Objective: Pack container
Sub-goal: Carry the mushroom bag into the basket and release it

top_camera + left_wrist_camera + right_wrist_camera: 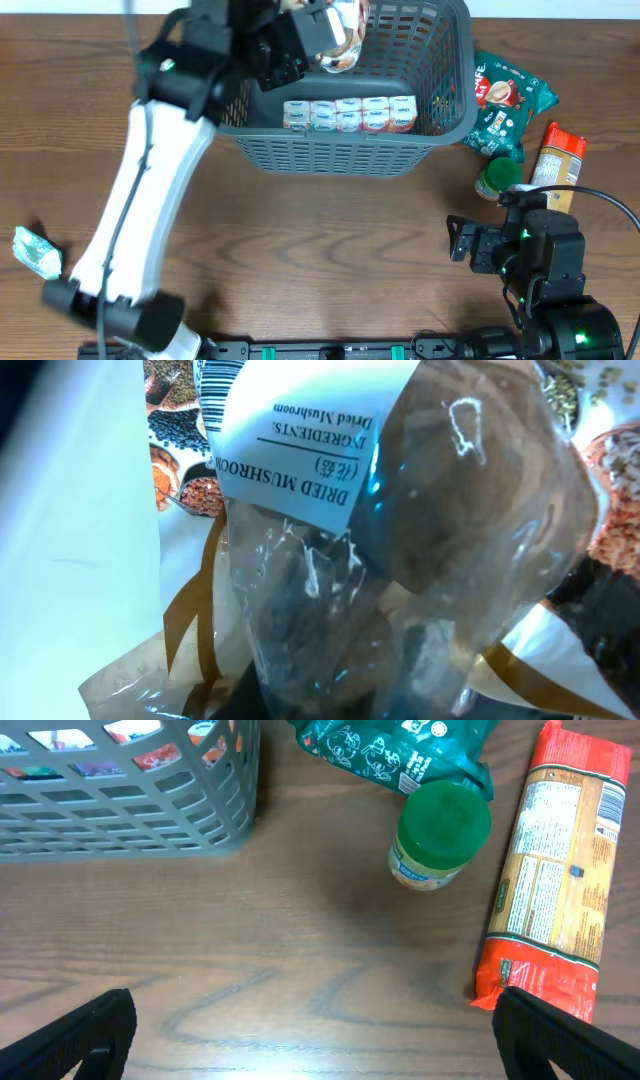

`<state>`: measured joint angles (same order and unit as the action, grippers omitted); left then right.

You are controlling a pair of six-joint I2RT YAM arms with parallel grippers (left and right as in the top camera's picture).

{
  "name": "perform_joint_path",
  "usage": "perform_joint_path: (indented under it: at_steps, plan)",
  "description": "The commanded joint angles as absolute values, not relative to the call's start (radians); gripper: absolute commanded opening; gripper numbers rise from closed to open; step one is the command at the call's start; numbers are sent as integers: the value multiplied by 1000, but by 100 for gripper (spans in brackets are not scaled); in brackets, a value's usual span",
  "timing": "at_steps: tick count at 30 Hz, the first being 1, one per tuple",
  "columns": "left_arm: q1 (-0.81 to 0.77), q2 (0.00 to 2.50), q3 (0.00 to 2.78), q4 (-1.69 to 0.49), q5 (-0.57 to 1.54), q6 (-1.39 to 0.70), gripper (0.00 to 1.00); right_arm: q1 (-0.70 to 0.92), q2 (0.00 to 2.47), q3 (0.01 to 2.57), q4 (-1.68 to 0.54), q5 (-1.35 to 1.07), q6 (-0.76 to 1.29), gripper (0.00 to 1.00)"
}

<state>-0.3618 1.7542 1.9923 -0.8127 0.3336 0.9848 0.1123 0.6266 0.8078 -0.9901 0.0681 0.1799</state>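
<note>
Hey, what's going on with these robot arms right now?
The left gripper holds a clear bag of dried mushrooms above the grey basket, which already has a row of small cartons inside. The right gripper sits open over the table, holding nothing, near a green-lidded jar, an orange packet and a green bag outside the basket.

- Basket (340, 155): grey, with slotted lattice walls.
- Bag (330, 590) in my left jaws: clear, with a white label (300, 450) printed in black.
- Jar lid (447, 818): green.
- Long packet (560, 870): orange-red.
- Crinkled packet (380, 745): teal.
- My right fingers (80, 1040): black.
- Table (300, 970): brown wood grain.
</note>
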Motion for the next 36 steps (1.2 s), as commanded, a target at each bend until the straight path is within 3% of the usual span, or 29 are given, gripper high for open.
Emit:
perform_joint_path:
  at_steps: [1,11,12,15,18,20,21,30,36]
  plan:
    - [-360,1857,2002,-822,332,1023,9,104,627,821,-991,78,194,99]
    - [-357,2061,2001,-911,328,1009,17,104,627,821,-1002,78,194,99]
    - [-357,2072,2001,-912,328,1008,22,104,627,821,-1004,78,194,99]
    - [-357,2085,2001,-920,328,1003,50,104,627,821,-1010,78,194,99]
    - [-356,2085,2001,-918,328,986,64,104,627,821,-1010,78,194,99]
    - [-356,2083,2001,-918,328,986,88,104,627,821,-1010,78,194,99]
    - [-356,2079,2001,-918,328,986,91,104,627,821,-1010,78,194,99]
    - [-356,1945,2003,-858,124,955,100,104,627,821,-1011,78,194,99]
    - [-331,1781,2003,-749,25,914,98,104,627,821,-1011,78,194,99]
